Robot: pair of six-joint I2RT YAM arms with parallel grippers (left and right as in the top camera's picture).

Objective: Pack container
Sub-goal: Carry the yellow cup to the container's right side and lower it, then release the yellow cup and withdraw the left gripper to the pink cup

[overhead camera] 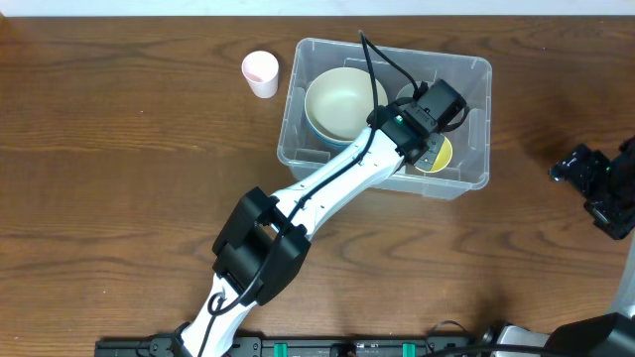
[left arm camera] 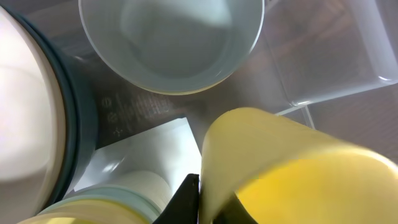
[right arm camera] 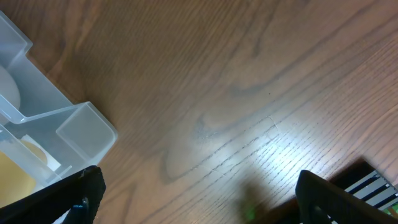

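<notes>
The container (overhead camera: 397, 50) stands on the table (overhead camera: 119, 198), toward the far side. It holds a large cream bowl (overhead camera: 342, 102) in its left half and a pale grey bowl (left arm camera: 171, 43) near that one. The left gripper (left arm camera: 199, 200) is inside, in the right half. Its jaws are closed on the wall of a yellow cup (left arm camera: 292, 168), which is tilted, close to the whitish label (left arm camera: 149, 146) on the floor. We cannot tell if the cup already touches the floor.

We judge that the step is to set this cup down. We should bring it upright, lower it until the base rests flat beside the 2 bowls, then part the jaws and rise straight up, so that no finger catches the rim.

The right gripper (overhead camera: 590, 178) hangs wide open over the table, well apart. A pink cup (overhead camera: 261, 72) stands outside, just beside the container's left corner; probably it is next
</notes>
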